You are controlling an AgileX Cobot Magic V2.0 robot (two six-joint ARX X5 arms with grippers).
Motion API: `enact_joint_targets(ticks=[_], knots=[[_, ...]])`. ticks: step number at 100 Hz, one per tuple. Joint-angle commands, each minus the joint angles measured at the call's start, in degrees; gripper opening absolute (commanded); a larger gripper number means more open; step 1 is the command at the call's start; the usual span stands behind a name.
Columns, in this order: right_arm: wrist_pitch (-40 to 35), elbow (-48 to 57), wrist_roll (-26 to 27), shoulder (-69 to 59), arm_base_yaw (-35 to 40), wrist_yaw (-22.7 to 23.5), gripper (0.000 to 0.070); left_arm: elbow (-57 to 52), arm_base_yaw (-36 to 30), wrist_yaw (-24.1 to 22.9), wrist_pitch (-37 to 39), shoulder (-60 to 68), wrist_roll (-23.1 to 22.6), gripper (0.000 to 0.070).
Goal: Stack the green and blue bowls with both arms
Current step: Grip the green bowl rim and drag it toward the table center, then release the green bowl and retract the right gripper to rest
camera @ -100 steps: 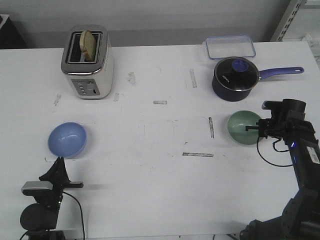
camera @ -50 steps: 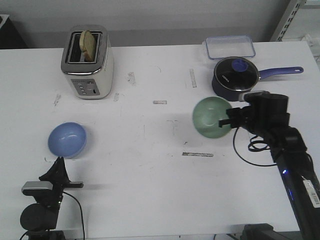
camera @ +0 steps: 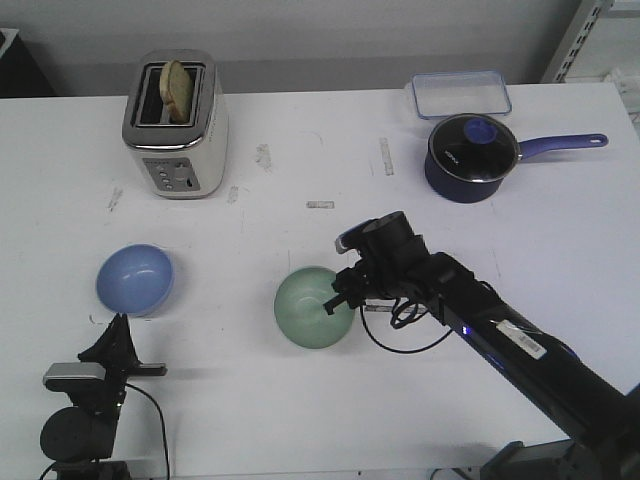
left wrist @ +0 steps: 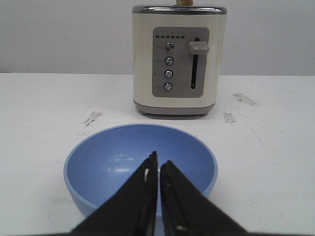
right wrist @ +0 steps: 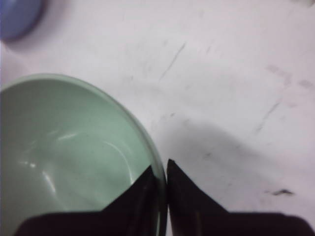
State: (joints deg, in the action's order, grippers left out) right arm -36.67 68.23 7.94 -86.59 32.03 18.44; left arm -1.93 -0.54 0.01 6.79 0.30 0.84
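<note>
1. White counter (camera: 300,420): bowls well apart; stacking not yet done.
2. Pale mint green glossy bowl (camera: 312,307): near centre, rim clamped by right gripper (camera: 340,300).
3. Light periwinkle blue glossy bowl (camera: 135,279): left side, ungrasped; left gripper (left wrist: 158,169) clenched, empty.

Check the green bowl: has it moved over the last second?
Yes. The green bowl, pinched at its rim by the right hand, has travelled left and nearer the robot, away from the saucepan and toward the blue bowl.
</note>
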Motion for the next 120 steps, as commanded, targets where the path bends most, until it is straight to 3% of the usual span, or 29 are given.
enact_joint_targets(ticks=[1,14,52,59,76,82,100,108,114,120], knots=[[0.59,0.87,0.15,-2.54,1.05,-1.62,0.0,1.18,-0.02,0.15,0.57,-0.07,0.04,0.0001],[0.72,0.87,-1.6,-5.73,1.81,-5.86,0.0,1.18,-0.02,0.13,0.57,-0.07,0.07,0.0002],[0.46,0.85,-3.04,-8.76,1.77,-6.47,0.001,1.18,-0.02,0.13,0.57,-0.07,0.04,0.0002],[0.24,0.85,-3.02,-8.72,1.75,-6.43,0.0098,1.18,-0.02,0.13,0.57,-0.07,0.04,0.0002],[0.26,0.94,-3.52,-8.59,1.75,-6.4,0.0493,1.18,0.0,0.13,0.57,-0.07,0.02,0.0002],[0.15,1.22,-3.85,-8.35,1.73,-6.43,0.0561,1.18,0.0,0.13,0.57,-0.07,0.02,0.0002],[-0.48,4.26,-5.22,-6.4,1.25,-6.47,0.056,1.18,0.0,0.13,0.57,-0.07,0.0,0.0001],[-0.59,6.21,-5.25,-4.63,0.63,-6.49,0.0528,1.18,0.0,0.11,0.55,-0.07,0.0,0.0001],[-0.26,7.61,-5.22,-3.1,0.04,-6.49,0.0458,1.18,0.0,0.11,0.55,-0.07,0.0,0.0001],[0.0,8.85,-5.27,-1.33,-0.98,-6.51,0.0311,1.18,0.0,0.09,0.55,-0.07,0.0,0.0001]])
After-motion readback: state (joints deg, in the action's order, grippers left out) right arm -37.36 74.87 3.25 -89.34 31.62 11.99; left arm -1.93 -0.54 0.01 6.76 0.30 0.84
